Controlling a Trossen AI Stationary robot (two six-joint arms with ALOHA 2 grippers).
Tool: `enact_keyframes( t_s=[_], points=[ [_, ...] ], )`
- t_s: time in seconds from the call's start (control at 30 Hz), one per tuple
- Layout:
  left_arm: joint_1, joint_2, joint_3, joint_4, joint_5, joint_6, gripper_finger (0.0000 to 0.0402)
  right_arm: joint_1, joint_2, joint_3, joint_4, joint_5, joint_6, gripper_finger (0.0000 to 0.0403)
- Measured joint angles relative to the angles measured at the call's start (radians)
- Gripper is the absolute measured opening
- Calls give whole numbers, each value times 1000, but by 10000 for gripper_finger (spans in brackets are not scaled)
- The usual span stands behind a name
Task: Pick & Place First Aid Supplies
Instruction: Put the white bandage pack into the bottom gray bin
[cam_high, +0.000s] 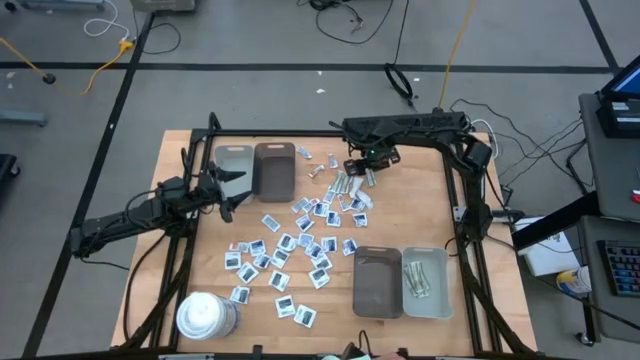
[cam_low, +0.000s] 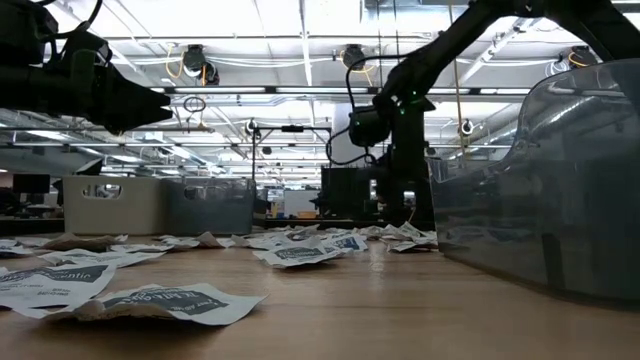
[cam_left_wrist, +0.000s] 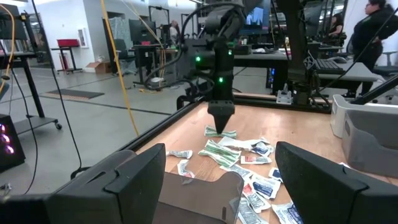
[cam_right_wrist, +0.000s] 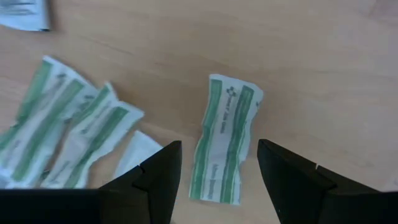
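Item: wrapped strip (cam_right_wrist: 224, 138) | white, green bands, crinkled, flat on surface (cam_right_wrist: 323, 56) | long axis runs between spread right end effector (cam_right_wrist: 219, 163) fingers, slightly tilted

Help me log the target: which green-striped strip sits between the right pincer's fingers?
The lone green-striped strip lying apart on bare wood, framed by the open right pincer; the other strips overlap in a cluster to one side.

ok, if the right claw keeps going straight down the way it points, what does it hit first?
Most likely the green-striped strip lying flat between the open fingers of the right claw; nothing shows between them. How far above the table it sits is unclear.
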Motion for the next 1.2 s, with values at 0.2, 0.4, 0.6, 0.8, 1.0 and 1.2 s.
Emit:
enact_keyframes(
  t_s=[0.2, 0.4, 0.6, 0.8, 1.0, 1.2],
  points=[
    [0, 0, 0, 0, 0, 0, 306, 0, 0, -22, 30, 0, 1, 190],
    [0, 0, 0, 0, 0, 0, 306, 0, 0, -50, 69, -30, -1, 116],
    [0, 0, 0, 0, 0, 0, 306, 0, 0, -54, 71, -31, -2, 34],
    [0, 0, 0, 0, 0, 0, 306, 1, -1, -54, 67, -31, -3, 10],
    [0, 0, 0, 0, 0, 0, 306, 0, -23, 2, -15, -39, -2, 4],
    [0, 0, 0, 0, 0, 0, 306, -2, -97, 31, -36, -110, 42, 3]
  ],
)
